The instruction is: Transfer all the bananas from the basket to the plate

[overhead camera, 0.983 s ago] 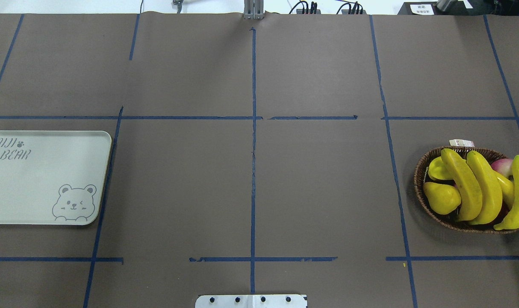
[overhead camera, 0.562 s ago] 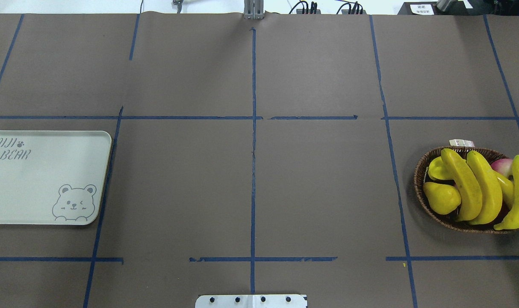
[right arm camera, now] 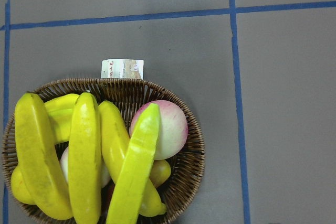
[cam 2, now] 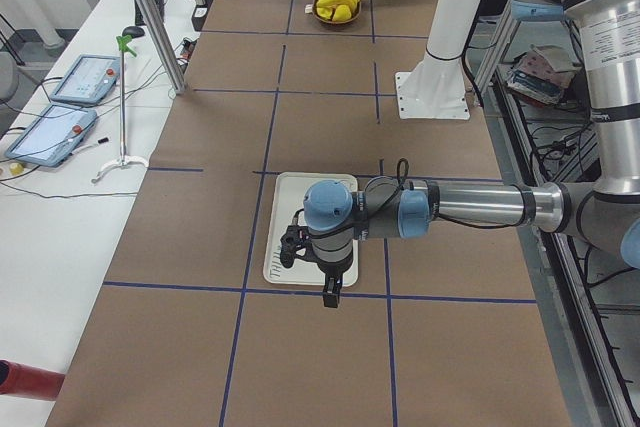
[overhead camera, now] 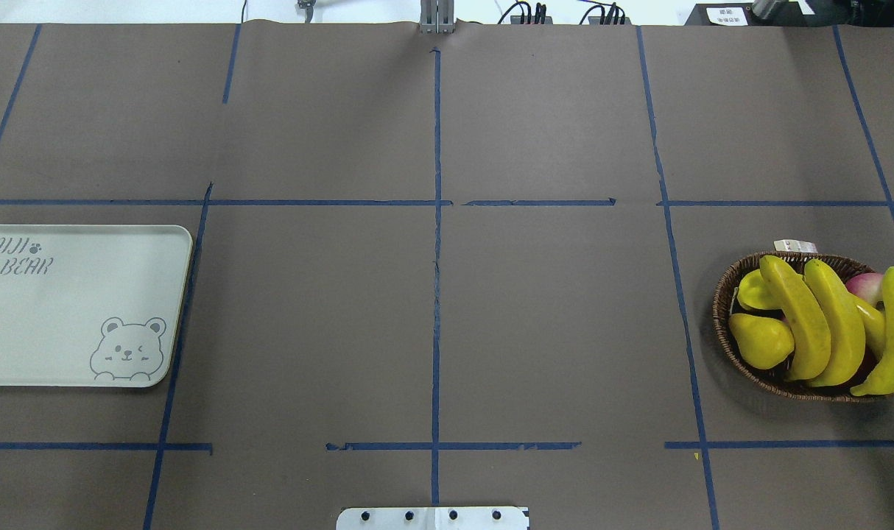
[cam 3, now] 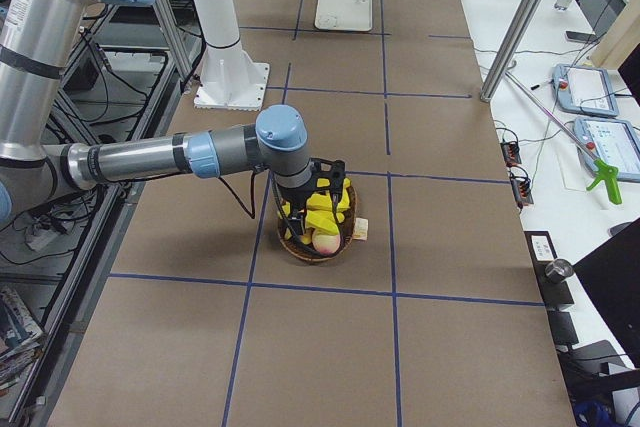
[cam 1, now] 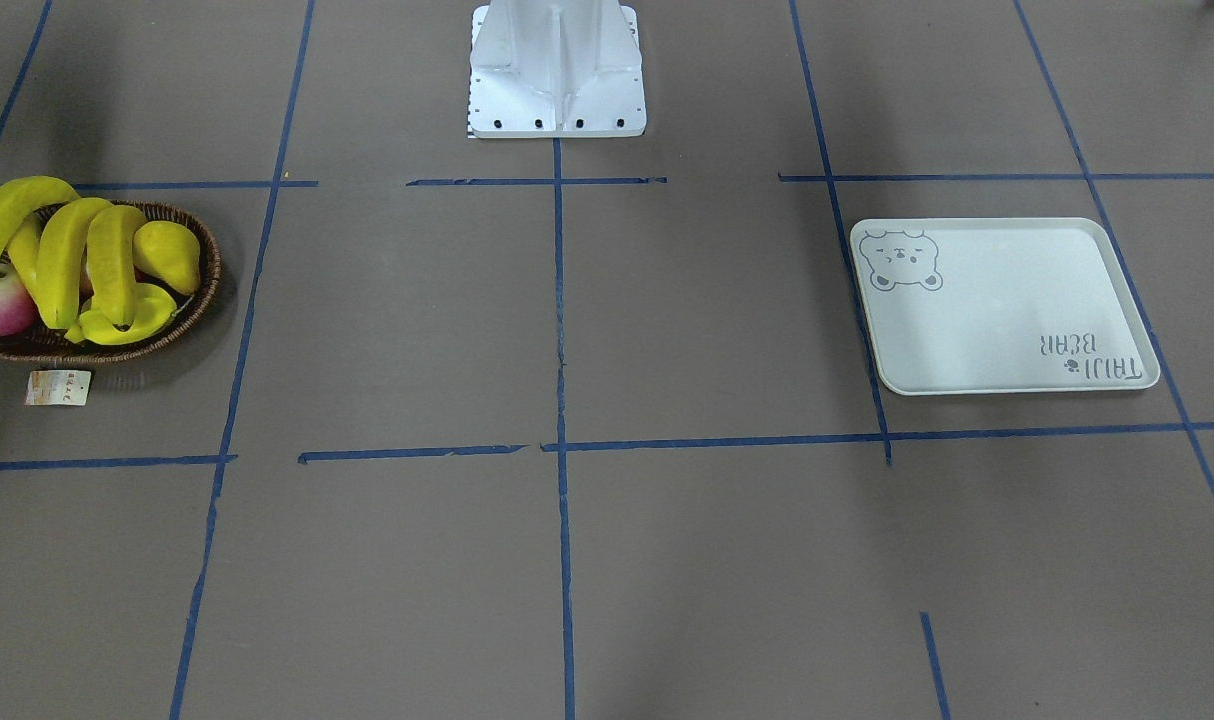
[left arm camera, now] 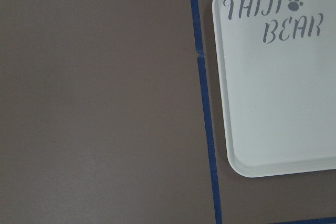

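The bananas (overhead camera: 822, 324) are piled in the basket (overhead camera: 721, 313) at the table's right end, with one seemingly half-buried under the others. The plate (overhead camera: 71, 309) is set well apart at the left end, cut off by the overhead view's edge. The left gripper (cam 2: 331, 292) is held over bare table just past the plate's left end and the right gripper (cam 3: 312, 187) over the basket. How their jaws stand cannot be told.

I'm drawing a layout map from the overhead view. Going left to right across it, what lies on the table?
plate → centre tape line → basket, with the bananas piled in it.
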Motion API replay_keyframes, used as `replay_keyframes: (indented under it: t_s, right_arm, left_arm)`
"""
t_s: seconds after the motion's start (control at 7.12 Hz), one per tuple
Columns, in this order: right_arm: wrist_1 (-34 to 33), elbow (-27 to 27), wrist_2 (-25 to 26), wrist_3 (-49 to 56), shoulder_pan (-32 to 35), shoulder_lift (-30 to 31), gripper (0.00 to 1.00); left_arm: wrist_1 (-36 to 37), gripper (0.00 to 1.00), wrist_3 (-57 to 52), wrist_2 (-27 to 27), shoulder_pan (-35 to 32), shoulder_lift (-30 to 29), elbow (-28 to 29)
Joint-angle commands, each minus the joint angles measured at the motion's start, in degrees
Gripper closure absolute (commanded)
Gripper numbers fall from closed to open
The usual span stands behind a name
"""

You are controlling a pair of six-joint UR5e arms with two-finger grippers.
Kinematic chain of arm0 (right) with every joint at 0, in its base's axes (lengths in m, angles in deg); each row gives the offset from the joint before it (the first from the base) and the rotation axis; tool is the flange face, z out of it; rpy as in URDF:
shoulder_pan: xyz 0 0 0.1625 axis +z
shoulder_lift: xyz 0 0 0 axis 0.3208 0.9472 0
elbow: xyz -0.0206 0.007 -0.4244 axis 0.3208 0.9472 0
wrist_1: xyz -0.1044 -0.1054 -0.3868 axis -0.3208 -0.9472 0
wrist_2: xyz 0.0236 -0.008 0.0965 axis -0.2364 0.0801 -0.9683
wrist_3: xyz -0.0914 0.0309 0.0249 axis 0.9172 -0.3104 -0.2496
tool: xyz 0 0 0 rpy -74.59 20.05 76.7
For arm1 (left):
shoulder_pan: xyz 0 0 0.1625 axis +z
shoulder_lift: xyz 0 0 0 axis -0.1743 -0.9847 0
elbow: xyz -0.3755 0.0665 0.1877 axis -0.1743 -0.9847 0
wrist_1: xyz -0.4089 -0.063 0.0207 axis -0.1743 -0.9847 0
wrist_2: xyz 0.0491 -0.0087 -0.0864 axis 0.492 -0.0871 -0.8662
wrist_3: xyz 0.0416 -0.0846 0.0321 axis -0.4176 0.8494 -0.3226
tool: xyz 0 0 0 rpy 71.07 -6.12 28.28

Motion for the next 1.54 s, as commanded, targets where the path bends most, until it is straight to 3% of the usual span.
replay_keyframes:
  t_s: [0.0,0.28,0.84,1.4]
  right_arm:
    - [12.62,-0.02,0.15,-12.42,-4.88,3.76,0.02]
    - [20.53,0.06,2.68,-21.39,-9.54,6.56,0.02]
    - [29.51,0.15,15.42,-38.62,-22.8,8.68,0.02]
    - [31.64,0.33,34.12,-56.91,-43.17,9.74,0.04]
  left_arm:
    - [-0.07,0.0,0.0,0.0,-0.08,0.0,0.08]
    - [-0.07,0.0,0.0,0.0,0.01,0.0,0.0]
    - [0.02,0.0,0.0,0.0,0.01,0.0,-0.09]
    - [0.02,0.0,0.0,0.0,0.01,0.0,0.09]
